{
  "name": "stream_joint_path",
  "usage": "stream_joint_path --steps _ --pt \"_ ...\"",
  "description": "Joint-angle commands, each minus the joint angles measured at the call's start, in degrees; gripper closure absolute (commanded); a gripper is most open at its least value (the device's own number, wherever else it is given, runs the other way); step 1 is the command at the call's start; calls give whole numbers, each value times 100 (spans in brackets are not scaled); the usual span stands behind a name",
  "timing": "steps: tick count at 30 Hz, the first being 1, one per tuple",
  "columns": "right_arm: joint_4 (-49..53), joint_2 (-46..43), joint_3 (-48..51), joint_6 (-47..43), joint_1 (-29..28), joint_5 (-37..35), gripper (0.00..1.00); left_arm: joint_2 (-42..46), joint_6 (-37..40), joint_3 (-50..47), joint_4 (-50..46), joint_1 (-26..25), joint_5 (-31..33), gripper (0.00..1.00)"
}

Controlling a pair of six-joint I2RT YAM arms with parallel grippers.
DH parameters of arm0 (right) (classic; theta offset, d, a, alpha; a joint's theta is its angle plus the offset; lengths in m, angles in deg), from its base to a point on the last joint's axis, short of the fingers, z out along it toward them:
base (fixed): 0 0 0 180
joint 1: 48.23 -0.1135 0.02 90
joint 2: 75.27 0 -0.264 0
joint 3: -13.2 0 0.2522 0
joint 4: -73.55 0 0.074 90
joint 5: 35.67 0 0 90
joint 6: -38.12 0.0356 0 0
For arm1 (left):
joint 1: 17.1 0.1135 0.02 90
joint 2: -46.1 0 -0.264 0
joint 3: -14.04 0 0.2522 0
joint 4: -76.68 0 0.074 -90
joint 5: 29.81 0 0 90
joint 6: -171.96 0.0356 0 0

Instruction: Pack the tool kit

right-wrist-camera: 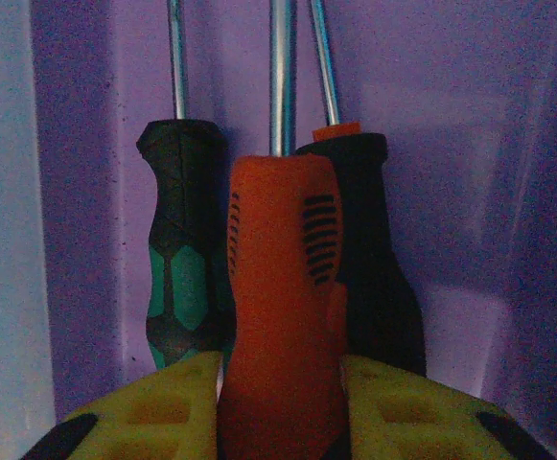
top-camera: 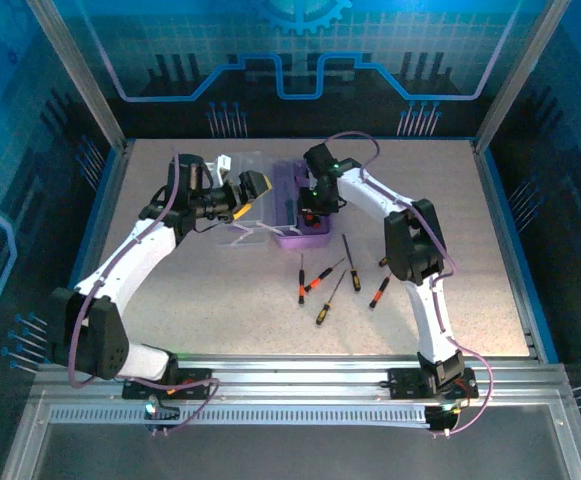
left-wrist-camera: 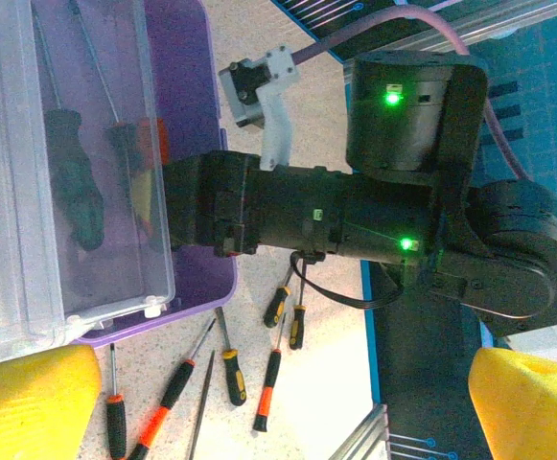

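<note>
Right gripper (right-wrist-camera: 278, 388): clenched on the orange screwdriver (right-wrist-camera: 280, 287), one yellow finger on each side of the handle's lower end.
Tool kit: the purple case (right-wrist-camera: 470, 192) surrounds the fingertips, so we are holding the tool inside it. From above, the case (top-camera: 315, 241) sits directly under the right gripper (top-camera: 311, 208).
Neighbours: a green-and-black screwdriver (right-wrist-camera: 177, 259) lies just left of the held handle and a black screwdriver (right-wrist-camera: 379, 278) just right of it. Their shafts run forward, away from the fingers.
Left gripper (left-wrist-camera: 283, 412): released, fingers spread wide. The clear lid (left-wrist-camera: 29, 192) is just beyond one finger; we cannot tell whether they touch.
Step in hand: as we judge it, seating the orange screwdriver between the other two.
Doing it well: we should keep its shaft parallel to theirs and settle the handle before letting go. The fingers should part only slightly, then back straight out along the handle.
Risk: wide fingers could nudge either neighbour or the wall.
Remaining: loose screwdrivers (top-camera: 328, 285) lie on the table (top-camera: 220, 300) on our side of the case.
</note>
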Motion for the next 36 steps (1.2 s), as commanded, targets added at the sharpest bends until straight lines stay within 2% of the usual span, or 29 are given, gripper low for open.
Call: stream_joint_path --steps 1,14,23,31,36 --pt "115 121 -245 43 -66 212 72 44 -15 -82 124 32 -107 1" --pt "197 91 -311 69 -32 131 61 44 -71 -104 210 32 -191 1" --pt "208 -154 -321 85 -35 93 59 52 -75 -109 235 32 -206 1" --pt "146 -779 -38 283 -30 -358 63 77 -71 -113 247 32 -201 1" --pt "169 -1219 290 477 -6 -1033 74 106 -22 -109 270 32 -232 1"
